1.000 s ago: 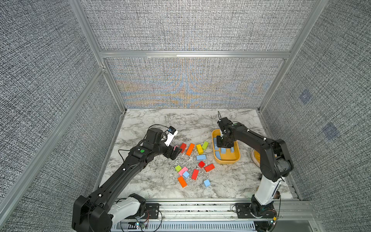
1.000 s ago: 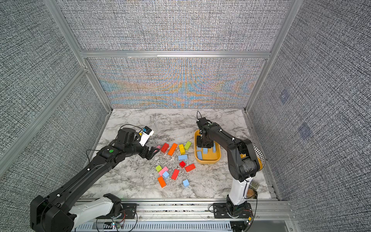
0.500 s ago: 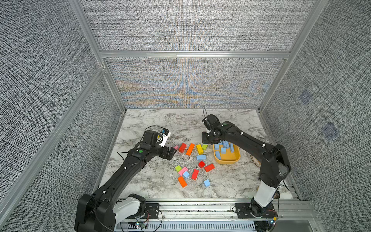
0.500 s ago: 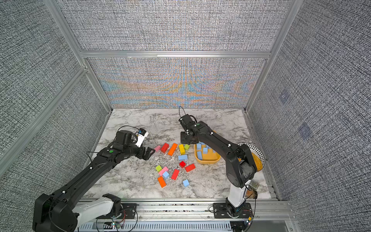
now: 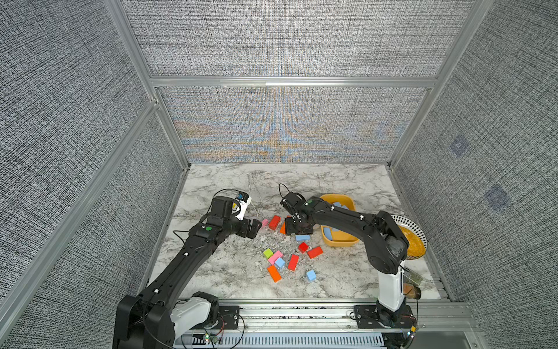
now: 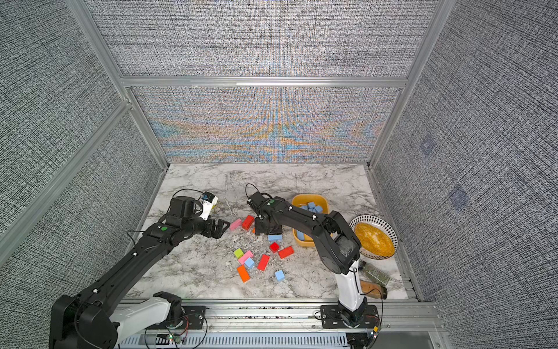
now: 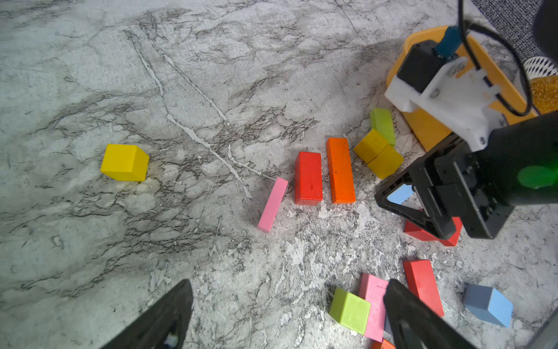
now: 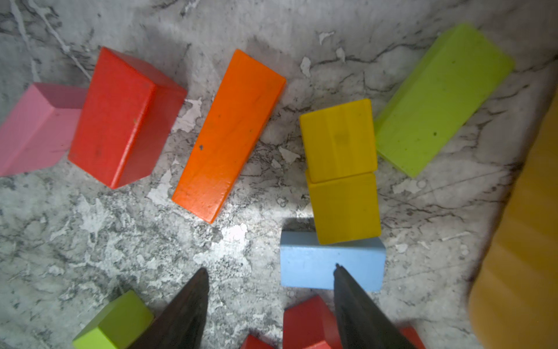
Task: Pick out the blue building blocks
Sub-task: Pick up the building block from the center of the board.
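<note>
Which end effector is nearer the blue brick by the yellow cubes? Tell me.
Right. The right end effector hovers open right at the blue brick; the left end effector sits beside the pink block, the red block between.

On the marbled surface (image 5: 241,181), lying in a row: pink slab (image 7: 273,204), red brick (image 7: 308,178), orange brick (image 7: 340,170), two touching yellow cubes (image 7: 370,145), green brick (image 7: 383,125). Well apart, a lone yellow cube (image 7: 124,162). Near the yellow tub (image 5: 339,240), a patterned plate (image 6: 370,218) holding something orange; near it, two bottles (image 6: 376,275) on their sides.
</note>
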Tool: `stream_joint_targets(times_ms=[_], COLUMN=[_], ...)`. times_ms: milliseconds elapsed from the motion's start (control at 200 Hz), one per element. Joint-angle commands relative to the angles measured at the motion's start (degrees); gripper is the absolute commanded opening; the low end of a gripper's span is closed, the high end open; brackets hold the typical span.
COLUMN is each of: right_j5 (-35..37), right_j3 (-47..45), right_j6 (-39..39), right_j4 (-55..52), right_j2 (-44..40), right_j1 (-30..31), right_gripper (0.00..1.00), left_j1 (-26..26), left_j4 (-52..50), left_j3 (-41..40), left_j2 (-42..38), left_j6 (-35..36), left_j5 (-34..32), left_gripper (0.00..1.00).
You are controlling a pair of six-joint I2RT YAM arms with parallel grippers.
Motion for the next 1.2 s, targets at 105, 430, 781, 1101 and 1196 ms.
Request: stream_joint_targets(times_ms=[105, 430, 781, 1101, 1196], right_j5=[-0.3, 1.3, 4.4, 1.1, -1.7], right_j3=[-3.9, -5.1, -2.1, -6.3, -7.4], right_j6=[0.5, -0.9, -2.9, -4.2, -4.6], right_j4=[-0.4, -0.2, -4.2, -1.9, 0.9], right_j2=[-0.7, 0.2, -1.3, -1.0, -0.9], right_j1=[-0.6, -2.3, -3.0, -6.0, -6.6], right_gripper=[0.73, 0.73, 0.89, 0.88, 0.88], left_j1=[0.6, 1.0, 1.0, 1.0, 1.0], left_j4=[1.5, 1.1, 1.0, 1.0, 1.0], left_j3=[-0.2, 0.2, 0.8, 0.7, 0.8], left_j2=[-0.1, 0.2, 1.5, 1.7, 1.8], left_j6=[-0.4, -0.5, -0.8, -0.4, -0.4], left_j5=[-0.3, -0.3, 0.5, 0.7, 0.9], left_gripper=[1.0, 1.0, 1.0, 1.0, 1.0])
